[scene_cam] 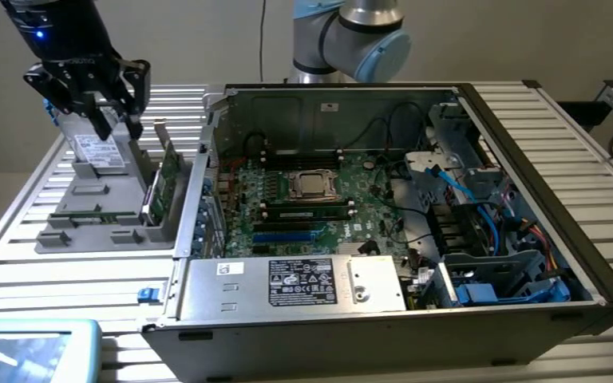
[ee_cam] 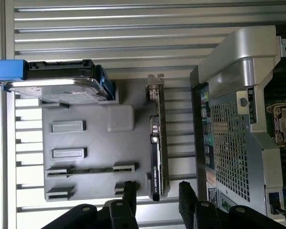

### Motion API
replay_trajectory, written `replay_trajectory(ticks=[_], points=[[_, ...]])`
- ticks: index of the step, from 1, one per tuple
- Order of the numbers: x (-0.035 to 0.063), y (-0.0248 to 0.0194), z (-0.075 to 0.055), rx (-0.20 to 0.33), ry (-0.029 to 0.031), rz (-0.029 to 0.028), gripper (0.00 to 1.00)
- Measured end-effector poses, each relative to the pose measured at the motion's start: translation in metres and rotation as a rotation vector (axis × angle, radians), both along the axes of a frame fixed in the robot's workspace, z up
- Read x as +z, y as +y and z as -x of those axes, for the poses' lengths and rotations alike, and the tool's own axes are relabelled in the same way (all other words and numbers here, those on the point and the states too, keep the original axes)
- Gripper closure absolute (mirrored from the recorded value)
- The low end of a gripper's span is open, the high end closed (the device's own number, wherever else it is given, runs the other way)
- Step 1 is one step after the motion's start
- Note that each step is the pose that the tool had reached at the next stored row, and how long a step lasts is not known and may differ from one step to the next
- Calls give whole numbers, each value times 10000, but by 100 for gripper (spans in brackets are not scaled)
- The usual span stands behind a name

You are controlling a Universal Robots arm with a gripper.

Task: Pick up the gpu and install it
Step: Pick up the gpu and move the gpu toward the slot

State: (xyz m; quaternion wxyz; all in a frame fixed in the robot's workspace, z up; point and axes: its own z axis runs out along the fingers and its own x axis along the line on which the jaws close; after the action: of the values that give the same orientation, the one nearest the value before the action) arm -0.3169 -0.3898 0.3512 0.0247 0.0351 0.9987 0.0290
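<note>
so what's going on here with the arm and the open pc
A robot arm's gripper hangs open above a grey parts holder that sits beside an open computer case, on the exterior view's left. It holds nothing. The gpu stands on edge in the holder, just below the gripper and not yet gripped, so it is not installed. A silver drive stands in the same holder.

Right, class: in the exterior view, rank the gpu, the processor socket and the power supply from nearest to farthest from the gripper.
1. gpu, upright in the gray holder, close below the gripper.
2. processor socket, mid-case.
3. power supply, along the case's front edge.
</note>
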Motion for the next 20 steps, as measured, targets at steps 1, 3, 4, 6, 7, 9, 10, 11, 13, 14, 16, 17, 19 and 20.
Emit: replay_trajectory(ticks=[1, 3, 4, 6, 7, 9, 10, 11, 13, 14, 16, 17, 19, 20], points=[[-12, 3, 1, 0, -2, -19, 51], [-36, 8, 2, 1, -7, -71, 51], [-47, 10, 3, 1, -11, -98, 51], [-80, 12, 3, 1, -16, -124, 51], [-97, 13, 3, 0, -16, -133, 51], [-131, 14, 3, -1, -25, -137, 51], [-143, 15, 3, 0, -39, -137, 51], [-156, 16, 3, 0, -52, -137, 51], [-185, 31, 3, 16, -65, -137, 51], [-198, 38, 3, 37, -68, -146, 51], [-217, 44, 2, 120, -84, -181, 51], [-220, 45, 3, 203, -93, -199, 51], [-223, 47, 9, 317, -91, -202, 51], [-230, 51, 9, 360, -90, -201, 51]])
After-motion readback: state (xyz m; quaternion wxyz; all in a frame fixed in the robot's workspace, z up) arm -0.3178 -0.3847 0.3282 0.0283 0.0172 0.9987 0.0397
